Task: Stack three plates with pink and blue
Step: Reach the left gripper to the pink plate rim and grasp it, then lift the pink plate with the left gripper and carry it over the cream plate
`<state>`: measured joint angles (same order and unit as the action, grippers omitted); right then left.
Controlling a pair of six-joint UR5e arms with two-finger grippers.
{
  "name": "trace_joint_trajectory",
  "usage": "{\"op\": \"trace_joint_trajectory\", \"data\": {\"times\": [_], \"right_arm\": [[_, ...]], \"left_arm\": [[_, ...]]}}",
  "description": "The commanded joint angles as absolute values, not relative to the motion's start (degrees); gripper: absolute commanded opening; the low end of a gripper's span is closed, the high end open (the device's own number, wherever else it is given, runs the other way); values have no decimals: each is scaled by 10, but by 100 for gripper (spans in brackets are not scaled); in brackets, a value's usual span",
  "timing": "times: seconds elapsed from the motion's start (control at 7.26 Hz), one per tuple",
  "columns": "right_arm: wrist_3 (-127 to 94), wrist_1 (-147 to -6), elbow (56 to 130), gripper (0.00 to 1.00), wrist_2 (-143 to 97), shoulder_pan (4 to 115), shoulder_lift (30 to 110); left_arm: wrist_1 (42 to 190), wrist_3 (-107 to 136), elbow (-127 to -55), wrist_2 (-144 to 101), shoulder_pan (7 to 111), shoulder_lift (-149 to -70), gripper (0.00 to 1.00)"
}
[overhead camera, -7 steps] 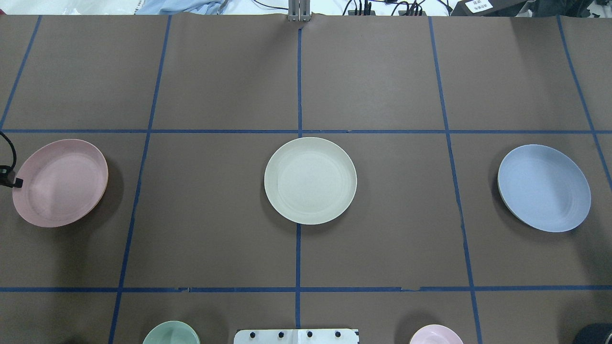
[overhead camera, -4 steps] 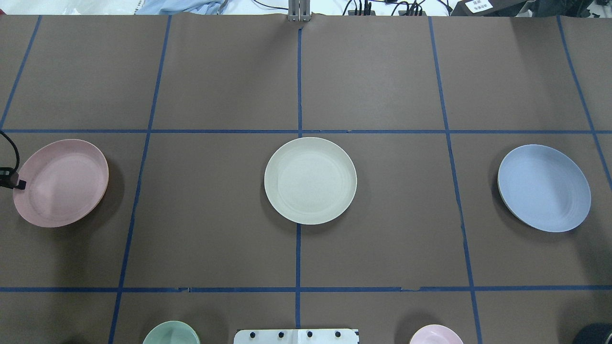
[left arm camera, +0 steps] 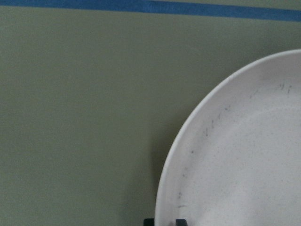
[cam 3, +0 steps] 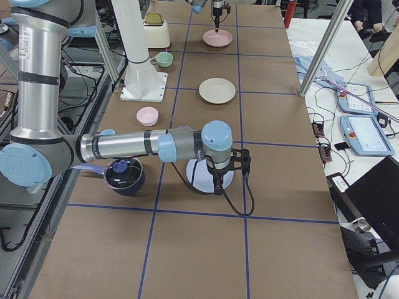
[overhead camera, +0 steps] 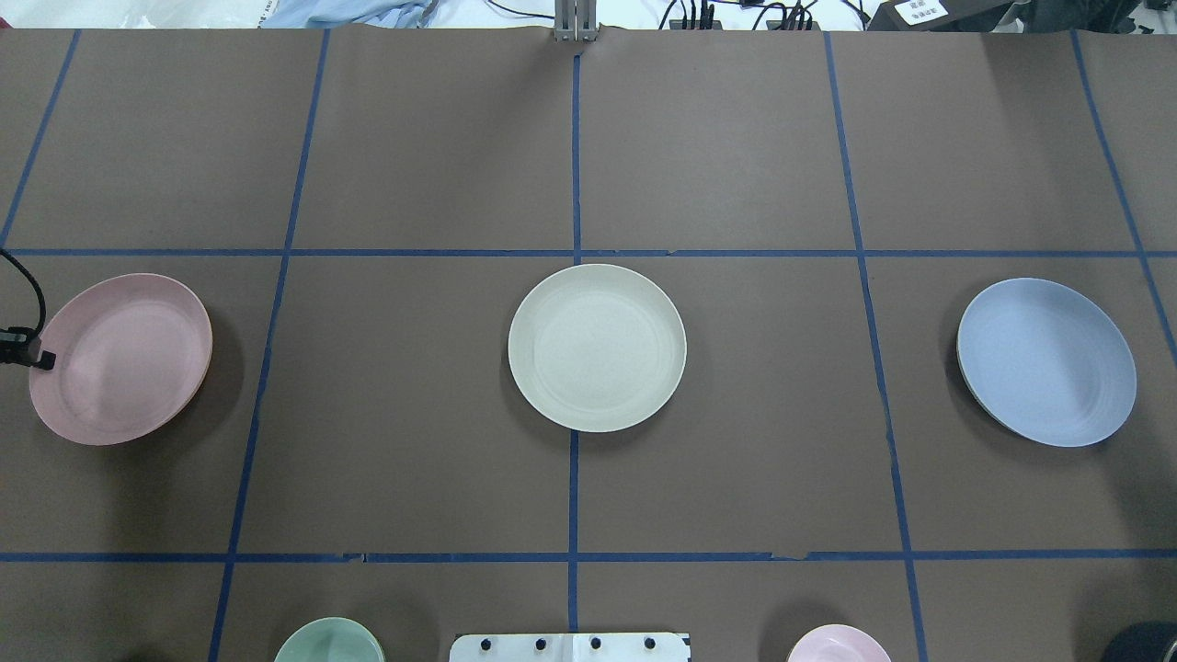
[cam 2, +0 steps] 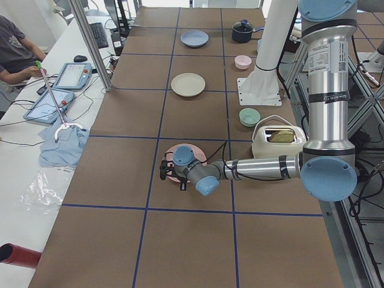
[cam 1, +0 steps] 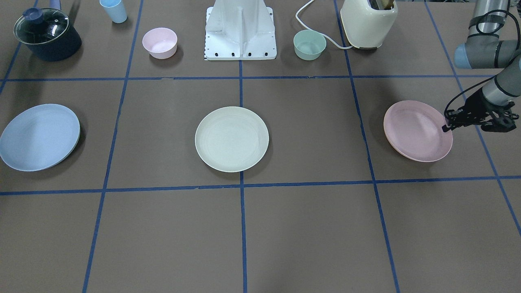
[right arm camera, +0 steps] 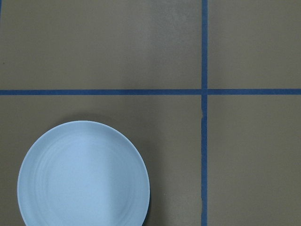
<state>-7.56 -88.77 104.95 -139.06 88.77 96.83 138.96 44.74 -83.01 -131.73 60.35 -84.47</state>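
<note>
The pink plate (overhead camera: 124, 359) rests on the table at the left, casting a shadow. My left gripper (overhead camera: 44, 360) is slightly open around its outer rim, closing; in the left wrist view the fingertips (left arm camera: 164, 221) straddle the plate's edge (left arm camera: 244, 155). The cream plate (overhead camera: 597, 348) lies flat at the table's centre. The blue plate (overhead camera: 1046, 362) lies at the right and also shows in the right wrist view (right arm camera: 83, 175). My right gripper (cam 3: 216, 189) hovers over the blue plate; I cannot tell whether it is open or shut.
Along the robot's side stand a small green bowl (cam 1: 309, 44), a small pink bowl (cam 1: 159, 42), a lidded dark pot (cam 1: 47, 34), a light blue cup (cam 1: 114, 10), a cream toaster (cam 1: 368, 22) and the white base mount (cam 1: 240, 28).
The pink plate has shifted slightly to the right, toward the centre. The cream and blue plates have not moved.
</note>
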Motion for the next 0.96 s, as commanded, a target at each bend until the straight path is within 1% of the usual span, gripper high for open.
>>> {"op": "trace_joint_trajectory", "data": {"times": [0.0, 0.14, 0.28, 0.55, 0.69, 0.83], "right_arm": [[-76, -888, 1050, 100, -1391, 888, 967], [-76, -889, 1049, 100, -1391, 888, 966], [-76, -889, 1048, 100, -1392, 888, 963], [-74, -884, 1047, 100, -1390, 882, 962], [-75, -864, 1045, 100, -1387, 865, 964], [-75, -858, 1040, 100, -1381, 844, 964]], "left_arm": [[1393, 444, -860, -1366, 623, -832, 0], [1385, 440, -864, -1438, 712, -835, 0], [1380, 446, -867, -1470, 743, -845, 0], [1328, 479, -878, -1471, 744, -901, 0], [1329, 569, -901, -1472, 740, -921, 0], [1329, 650, -930, -1470, 710, -941, 0]]}}
